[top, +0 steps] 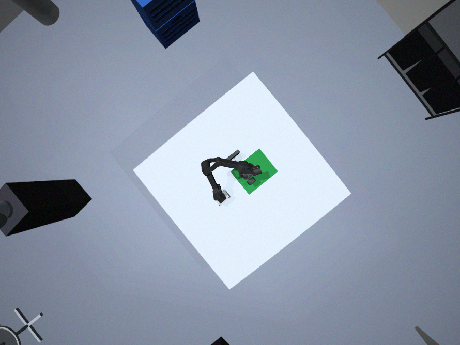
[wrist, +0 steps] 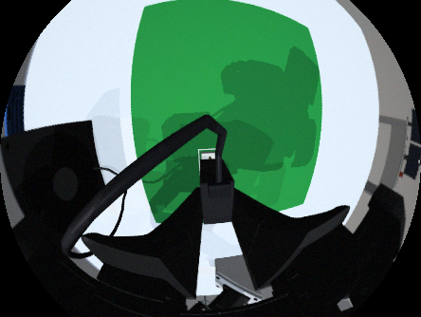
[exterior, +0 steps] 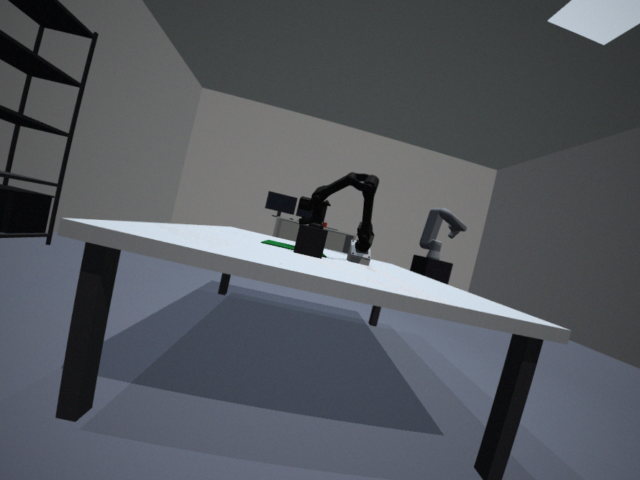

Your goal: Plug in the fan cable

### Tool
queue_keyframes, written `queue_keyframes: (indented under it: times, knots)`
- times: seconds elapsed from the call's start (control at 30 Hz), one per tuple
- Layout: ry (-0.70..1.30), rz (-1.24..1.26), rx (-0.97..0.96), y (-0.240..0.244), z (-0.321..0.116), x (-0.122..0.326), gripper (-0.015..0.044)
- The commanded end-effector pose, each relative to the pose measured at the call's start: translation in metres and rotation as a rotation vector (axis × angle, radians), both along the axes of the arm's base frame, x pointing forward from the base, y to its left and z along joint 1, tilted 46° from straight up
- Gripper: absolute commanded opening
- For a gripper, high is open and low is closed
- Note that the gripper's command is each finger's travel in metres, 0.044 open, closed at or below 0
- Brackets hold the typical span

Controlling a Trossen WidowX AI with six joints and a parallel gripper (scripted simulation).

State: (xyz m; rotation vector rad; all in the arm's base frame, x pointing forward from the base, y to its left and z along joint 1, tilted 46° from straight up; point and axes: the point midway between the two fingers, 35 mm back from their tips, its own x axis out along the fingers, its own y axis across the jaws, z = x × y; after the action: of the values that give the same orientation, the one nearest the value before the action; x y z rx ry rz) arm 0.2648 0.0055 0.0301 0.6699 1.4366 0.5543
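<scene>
My gripper [wrist: 213, 192] is shut on the fan's black plug [wrist: 217, 203], which sits between the fingertips in the wrist view. The thick black cable [wrist: 142, 163] rises from the plug, bends and runs down to the left. The green board [wrist: 185, 62] [top: 261, 159] [exterior: 276, 244] lies flat on the table. The small white fan header [wrist: 208, 156] shows just past the plug's far end, partly hidden by it. I cannot tell whether plug and header touch. The black fan [wrist: 45, 166] [top: 233, 155] [exterior: 311, 241] stands beside the board, to the left in the wrist view.
The white table [top: 208, 241] [exterior: 154, 240] bears the board, the fan and my arm's base [exterior: 359, 253]. My arm's shadow falls across the board. A blue cabinet [top: 174, 22], a black shelf [exterior: 67, 134] and another robot arm [exterior: 436, 232] stand away from the table.
</scene>
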Motion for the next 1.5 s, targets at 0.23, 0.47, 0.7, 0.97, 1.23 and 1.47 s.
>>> queue_keyframes:
  times: [0.23, 0.47, 0.7, 0.97, 1.23, 1.47]
  knots:
    - [0.001, -0.005, 0.005, 0.002, -0.002, 0.0, 0.0]
    - [0.002, -0.005, 0.005, 0.004, -0.003, 0.0, 0.0]
    - [0.002, -0.005, 0.005, 0.005, -0.004, 0.0, 0.0]
    - [0.002, -0.005, 0.005, 0.009, -0.008, 0.001, 0.0]
    - [0.002, -0.005, 0.005, 0.013, -0.012, 0.001, 0.0]
    - [-0.001, -0.004, 0.004, 0.014, -0.013, 0.001, 0.0026]
